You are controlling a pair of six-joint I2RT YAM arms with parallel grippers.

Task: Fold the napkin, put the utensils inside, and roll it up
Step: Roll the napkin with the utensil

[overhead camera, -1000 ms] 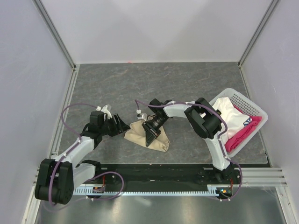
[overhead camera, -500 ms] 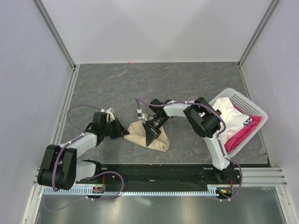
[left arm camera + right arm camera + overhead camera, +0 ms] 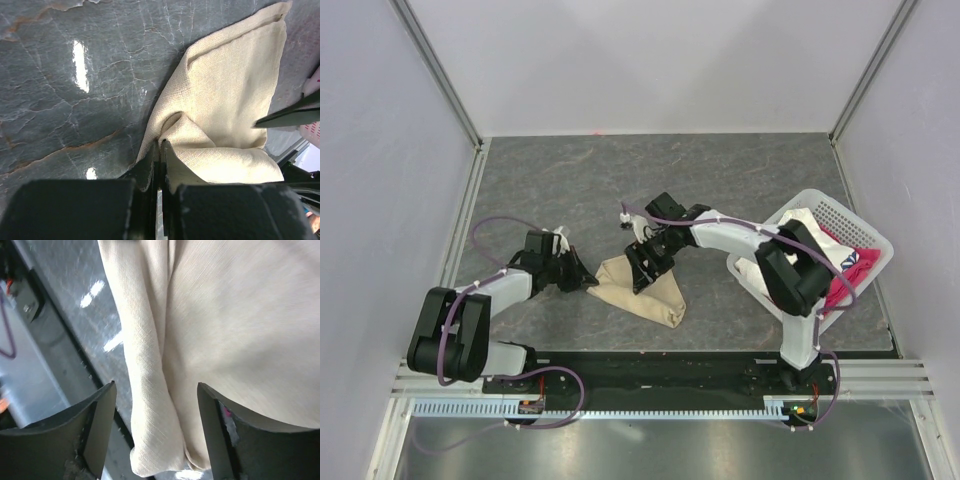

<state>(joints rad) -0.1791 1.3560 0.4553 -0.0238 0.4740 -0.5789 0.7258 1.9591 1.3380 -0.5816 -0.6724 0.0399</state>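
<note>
- The napkin [image 3: 655, 298] is a lumpy tan wedge on the counter [image 3: 720, 180], near the front edge and about halfway between my two arms. It isn't flat yet. There's a thick rolled edge and a puckered fold where I'm holding it.
- My left fingers [image 3: 159, 152] are pressed together, pinching a bit of cloth at the napkin's 9 o'clock corner. The fabric bunches up right at the pinch.
- My right fingers [image 3: 642, 268] are spread wide, hanging over the middle of the napkin with nothing between them. From the wrist view it's just cloth below the tips, and I can't tell if they touch it.
- Handling guess: it's soft, light and floppy with zero stiffness, so it'll sag and fold on itself wherever it isn't supported. The weave looks grippy, not slick, so a pinch should hold.
- I'd grab hems and corners, one layer only, with the two pinches well apart so it can be pulled taut and laid flat. Grabbing the middle would just make more lumps.
- I can't spot a utensil in any view.
- The basket [image 3: 840, 215] at 3 o'clock holds a white cloth [image 3: 800, 240] and a pink-red cloth [image 3: 835, 285], well apart from the napkin.
</note>
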